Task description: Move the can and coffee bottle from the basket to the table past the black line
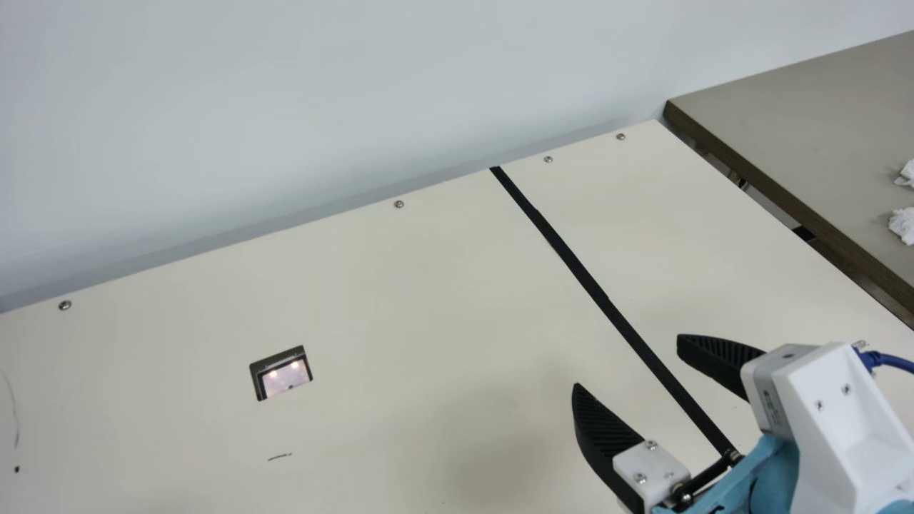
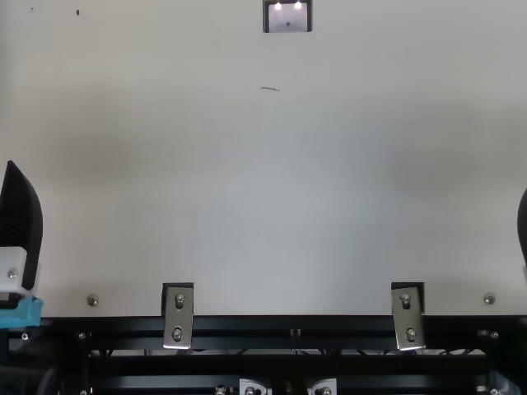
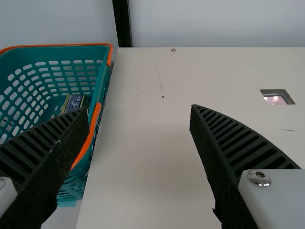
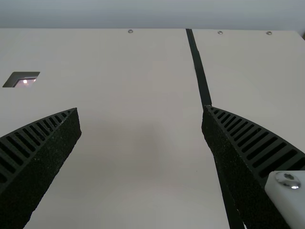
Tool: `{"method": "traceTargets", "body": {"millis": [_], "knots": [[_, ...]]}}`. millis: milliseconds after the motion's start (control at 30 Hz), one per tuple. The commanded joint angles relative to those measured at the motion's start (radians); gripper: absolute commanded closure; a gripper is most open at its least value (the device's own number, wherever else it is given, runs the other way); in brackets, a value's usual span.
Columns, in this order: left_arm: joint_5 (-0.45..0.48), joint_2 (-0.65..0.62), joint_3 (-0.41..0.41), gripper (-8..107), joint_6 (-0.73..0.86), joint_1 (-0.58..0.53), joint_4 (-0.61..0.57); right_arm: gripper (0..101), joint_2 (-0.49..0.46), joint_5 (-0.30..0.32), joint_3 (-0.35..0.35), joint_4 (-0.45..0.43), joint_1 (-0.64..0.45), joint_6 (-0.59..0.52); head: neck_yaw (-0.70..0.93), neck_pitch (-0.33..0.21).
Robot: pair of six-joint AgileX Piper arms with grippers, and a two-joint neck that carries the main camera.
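Basket stands just off the tabletop's left edge, a small printed thing inside it; whether that's the can or coffee bottle, I can't tell. The left end effector gapes wide by the tabletop's left end; the right end effector, also wide, hangs over the tabletop's black line.

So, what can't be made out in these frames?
Teal plastic basket with orange rim, left wrist view: cut off by the left edge; the left gripper hides part of its inside.
Small boxy item in it, same view: partly behind that gripper, too small to identify.
Long black line, main view: near end hidden behind the right gripper.
Crumpled white items, main view: cut off by the right edge.
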Motion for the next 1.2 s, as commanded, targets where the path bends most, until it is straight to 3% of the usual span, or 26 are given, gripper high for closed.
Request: {"method": "traceTargets", "body": {"millis": [0,1167], "knots": [[0.0,0.0,0.0,9,0.0,0.0,0.0,0,0.0,0.0,0.0,0.0,0.0,0.0,0.009,-0.005],[0.0,0.0,0.0,9,0.0,0.0,0.0,0,0.003,0.003,-0.004,-0.002,0.001,0.006,0.009,-0.005]]}}
